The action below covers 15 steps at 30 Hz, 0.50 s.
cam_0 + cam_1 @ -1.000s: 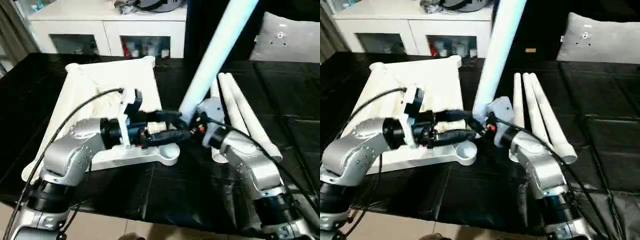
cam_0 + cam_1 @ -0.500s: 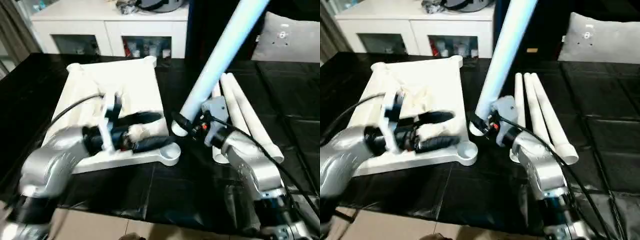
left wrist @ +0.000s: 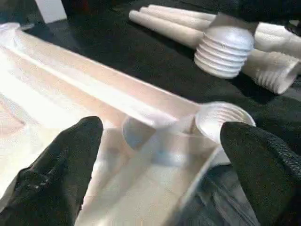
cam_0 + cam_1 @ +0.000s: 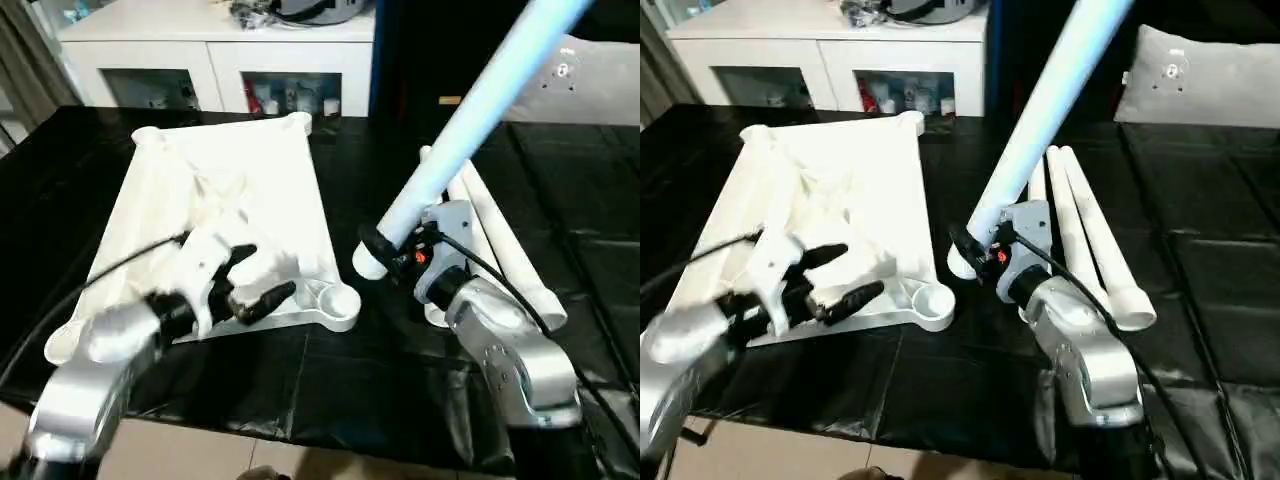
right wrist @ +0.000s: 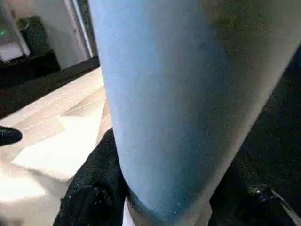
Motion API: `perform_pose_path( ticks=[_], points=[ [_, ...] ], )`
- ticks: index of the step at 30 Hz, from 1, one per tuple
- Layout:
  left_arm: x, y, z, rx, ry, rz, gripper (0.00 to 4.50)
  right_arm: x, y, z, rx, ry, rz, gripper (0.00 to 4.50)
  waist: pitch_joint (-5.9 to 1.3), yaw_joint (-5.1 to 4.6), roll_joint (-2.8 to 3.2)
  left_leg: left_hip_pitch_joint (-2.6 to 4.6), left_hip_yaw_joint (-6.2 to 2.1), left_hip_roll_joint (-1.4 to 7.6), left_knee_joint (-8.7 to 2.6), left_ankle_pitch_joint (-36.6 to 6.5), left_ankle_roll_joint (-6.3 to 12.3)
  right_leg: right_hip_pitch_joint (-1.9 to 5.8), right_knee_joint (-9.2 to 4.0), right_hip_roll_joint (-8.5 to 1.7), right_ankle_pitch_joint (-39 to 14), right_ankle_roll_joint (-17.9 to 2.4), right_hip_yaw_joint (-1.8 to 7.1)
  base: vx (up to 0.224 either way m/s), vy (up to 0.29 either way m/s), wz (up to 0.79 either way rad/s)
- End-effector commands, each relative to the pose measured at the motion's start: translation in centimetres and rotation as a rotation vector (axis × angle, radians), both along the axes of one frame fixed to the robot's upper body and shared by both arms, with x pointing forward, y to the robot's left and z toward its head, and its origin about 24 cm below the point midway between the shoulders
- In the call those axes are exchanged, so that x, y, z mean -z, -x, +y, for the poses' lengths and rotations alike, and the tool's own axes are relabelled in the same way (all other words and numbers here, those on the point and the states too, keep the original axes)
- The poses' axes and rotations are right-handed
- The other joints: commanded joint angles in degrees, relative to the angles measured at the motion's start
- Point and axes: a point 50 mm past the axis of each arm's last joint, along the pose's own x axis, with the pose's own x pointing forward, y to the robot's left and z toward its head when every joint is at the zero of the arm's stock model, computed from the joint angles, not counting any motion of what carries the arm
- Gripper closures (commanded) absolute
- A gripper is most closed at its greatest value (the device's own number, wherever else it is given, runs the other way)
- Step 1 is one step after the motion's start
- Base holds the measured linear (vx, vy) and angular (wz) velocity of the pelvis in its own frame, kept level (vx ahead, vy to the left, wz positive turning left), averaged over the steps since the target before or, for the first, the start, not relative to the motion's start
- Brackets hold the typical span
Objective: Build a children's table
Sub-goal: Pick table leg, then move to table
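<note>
We find the table top [image 4: 235,190] lying underside up on the black bench [image 4: 360,370], left of centre, its ribs showing and a round socket [image 4: 335,298] at its near right corner. Our left hand [image 4: 845,275] hovers over the near edge of the top, fingers [image 3: 66,165] spread apart and pinching nothing; in the left wrist view the corner socket sits between the two black fingertips. Behind the bench stands a white cabinet [image 4: 220,50] with glass doors.

Right of the socket, our right hand [image 4: 385,245] is clamped on one leg [image 4: 470,120], held clear of the bench and tilted, its long end rising up and to the right, its threaded lower end [image 3: 225,51] just beside the socket but apart from it. The right wrist view shows black fingers [image 5: 91,183] pressed against that leg on both sides.

Further right, three more legs [image 4: 1085,240] lie side by side on the bench, the leftmost a little apart from the other two. A grey cushion [image 4: 1210,75] rests at the far right.
</note>
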Motion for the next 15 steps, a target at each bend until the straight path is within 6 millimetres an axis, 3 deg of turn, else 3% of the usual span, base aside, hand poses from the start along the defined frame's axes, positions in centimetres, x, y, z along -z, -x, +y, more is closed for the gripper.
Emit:
perform_pose_path(
  ticks=[1,7,12,13,15],
  points=[
    [0.0,0.4,0.1,0.002,-0.023,-0.015,0.19,-0.1,0.8,0.2,-0.025,0.028,-0.003,2.61,-3.24,0.22,-0.36,0.11,-1.66,4.72,-5.13,-8.0,1.11,2.27,-4.83,-5.13,-8.6,-10.2,3.54,0.000,0.000,0.00],
    [0.6,-0.5,0.0,-0.163,0.029,-0.031,0.19,0.5,1.9,-0.4,0.003,0.042,0.038,2.61,-2.99,0.08,-0.51,0.37,-1.74,4.70,-5.35,-12.2,-0.51,2.07,-5.54,-5.27,-14.2,-8.7,3.76,0.000,0.000,0.00],
    [0.6,-1.0,0.0,-0.285,0.056,-0.048,0.19,0.8,2.2,-1.1,0.052,0.071,0.014,2.61,-3.20,0.00,-0.84,-0.16,-1.91,4.47,-5.26,-10.3,-0.19,2.39,-5.40,-5.21,-11.7,-8.3,3.63,0.000,0.000,0.00],
    [0.4,-1.1,-0.2,-0.301,0.104,-0.047,0.19,1.3,2.0,-1.2,0.077,0.091,0.033,2.61,-3.28,0.03,-1.17,-0.27,-1.62,4.12,-5.00,-10.1,0.54,2.54,-5.56,-5.64,-12.3,-8.4,3.91,0.000,0.000,0.00],
    [0.2,-1.1,-0.6,-0.292,0.130,-0.056,0.19,1.5,1.9,-1.1,0.084,0.089,0.044,2.61,-3.37,0.87,-1.57,-1.37,-1.49,3.48,-3.20,-6.9,4.62,3.67,-6.95,-8.91,-16.2,-9.7,5.76,0.000,0.000,0.00]
  ],
)
